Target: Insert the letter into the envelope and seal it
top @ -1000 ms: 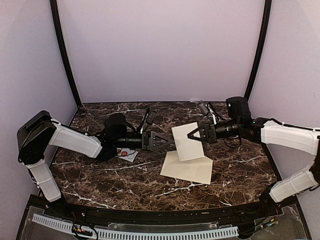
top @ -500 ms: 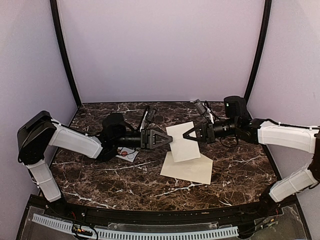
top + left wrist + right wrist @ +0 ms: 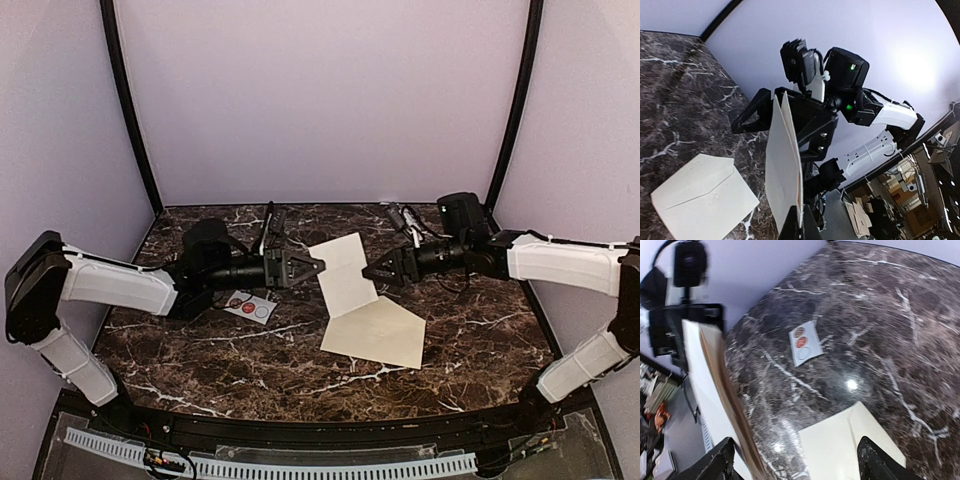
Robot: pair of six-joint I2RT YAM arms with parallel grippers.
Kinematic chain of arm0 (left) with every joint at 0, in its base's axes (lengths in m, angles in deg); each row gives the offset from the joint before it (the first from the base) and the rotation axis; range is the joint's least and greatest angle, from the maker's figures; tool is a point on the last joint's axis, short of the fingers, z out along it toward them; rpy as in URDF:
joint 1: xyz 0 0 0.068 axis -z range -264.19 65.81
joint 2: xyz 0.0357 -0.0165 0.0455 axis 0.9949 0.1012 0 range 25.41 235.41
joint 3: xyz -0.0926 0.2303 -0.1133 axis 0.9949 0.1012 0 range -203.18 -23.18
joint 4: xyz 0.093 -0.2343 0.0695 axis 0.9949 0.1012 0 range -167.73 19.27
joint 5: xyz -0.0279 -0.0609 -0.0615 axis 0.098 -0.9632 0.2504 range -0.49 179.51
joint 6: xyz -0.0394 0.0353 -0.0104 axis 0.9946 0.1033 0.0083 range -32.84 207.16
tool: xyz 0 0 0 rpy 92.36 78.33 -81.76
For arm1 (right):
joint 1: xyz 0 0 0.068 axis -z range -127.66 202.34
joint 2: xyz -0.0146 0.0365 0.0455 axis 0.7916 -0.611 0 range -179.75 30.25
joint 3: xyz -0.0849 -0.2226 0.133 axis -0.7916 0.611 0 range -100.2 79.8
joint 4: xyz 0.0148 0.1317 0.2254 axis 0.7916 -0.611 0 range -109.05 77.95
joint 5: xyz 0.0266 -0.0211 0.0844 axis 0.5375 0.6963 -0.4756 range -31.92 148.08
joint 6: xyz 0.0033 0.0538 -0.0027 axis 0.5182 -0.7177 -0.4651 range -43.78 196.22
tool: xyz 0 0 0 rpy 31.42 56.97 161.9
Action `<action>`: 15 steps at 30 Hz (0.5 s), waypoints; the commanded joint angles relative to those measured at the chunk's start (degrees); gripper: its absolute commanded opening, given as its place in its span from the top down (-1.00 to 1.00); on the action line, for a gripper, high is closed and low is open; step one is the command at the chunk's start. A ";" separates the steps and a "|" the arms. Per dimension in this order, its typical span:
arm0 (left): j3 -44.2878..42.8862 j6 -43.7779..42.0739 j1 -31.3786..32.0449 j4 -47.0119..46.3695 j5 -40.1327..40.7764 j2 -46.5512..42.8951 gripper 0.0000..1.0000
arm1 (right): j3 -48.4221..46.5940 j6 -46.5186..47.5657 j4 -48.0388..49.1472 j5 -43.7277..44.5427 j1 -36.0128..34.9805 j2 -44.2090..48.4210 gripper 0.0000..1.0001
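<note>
The letter [image 3: 343,272] is held off the table [image 3: 200,350], pinched at its left edge by the closed left gripper [image 3: 318,266]. It is seen edge-on from the left wrist. The right gripper [image 3: 368,273] is spread open around the opposite edge, its fingers [image 3: 715,465] set wide apart. Since a second ago the letter has been carried left and rearward, and it now only partly overhangs the envelope [image 3: 378,335], which lies flat and unmoved. The left arm has been drawn back, so the sticker card [image 3: 250,306] is fully uncovered.
</note>
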 commanded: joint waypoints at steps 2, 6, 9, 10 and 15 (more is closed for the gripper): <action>3.37 -4.17 -7.38 16.25 6.64 -12.53 1.00 | -1.97 2.43 -7.00 17.70 5.43 -4.52 -0.66; 3.67 -6.93 -10.55 24.48 7.08 -20.17 1.00 | -3.26 5.89 -9.75 19.91 6.19 -10.15 -0.64; 2.54 -9.22 -11.78 31.14 7.55 -22.79 1.00 | -4.15 8.72 -11.04 17.65 6.16 -13.65 -0.60; 2.23 -9.74 -12.14 31.82 7.02 -23.68 1.00 | -4.33 9.83 -11.20 16.40 6.12 -14.56 -0.59; 2.02 -9.61 -12.95 33.61 4.94 -25.70 1.00 | -4.68 12.63 -11.27 11.02 5.92 -17.66 -0.51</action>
